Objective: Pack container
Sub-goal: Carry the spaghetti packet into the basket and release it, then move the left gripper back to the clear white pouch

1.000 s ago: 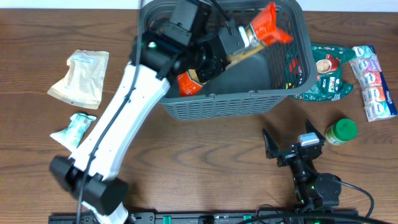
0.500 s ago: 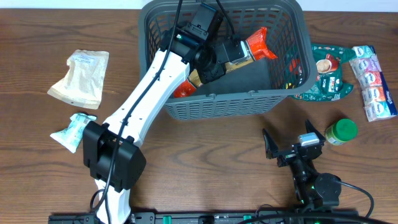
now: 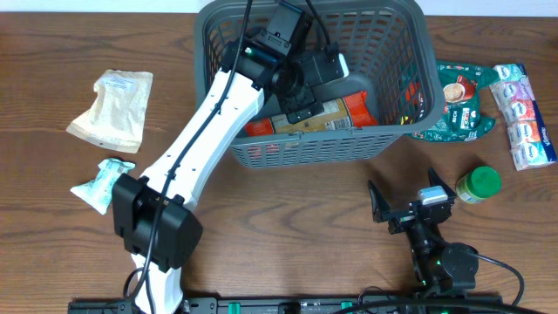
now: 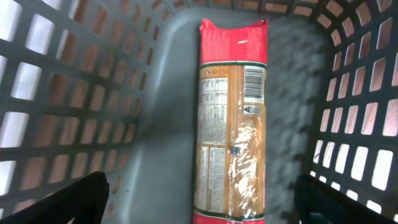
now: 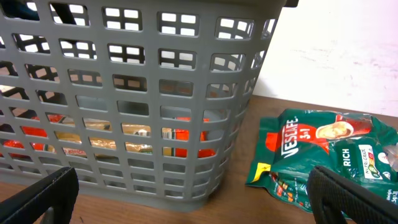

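The left pincer [image 3: 316, 71] hangs inside the container [image 3: 314, 142], pointing down, its two fingers spread wide and gripping nothing. In the left wrist view those fingers show as dark tips at the bottom corners of the picture, so the left pincer [image 4: 202, 202] straddles open air above the grey floor of the container [image 4: 62, 93]. Directly beneath it, between the fingers and not touching either, a long clear pasta packet [image 4: 230, 118] with red ends lies flat on the floor; from overhead the pasta packet [image 3: 336, 113] runs along the container's near wall. The container itself stands on the brown desk [image 3: 288, 235] at the far edge, ahead of the right pincer [image 3: 406, 194] and somewhat to its left. That right pincer hovers near the front of the desk, jaws parted wide and empty; from its own camera the right pincer [image 5: 196, 199] faces the slotted wall of the container [image 5: 124, 93], with red and gold showing through the slots. Ahead of it and to the right lies a green Nescafé bag [image 5: 323, 155], just beside the container. A green-lidded jar [image 3: 479, 183] stands near the right pincer's right side. Well off to the left pincer's left lie a beige pouch [image 3: 113, 109] and a small white packet [image 3: 105, 181].
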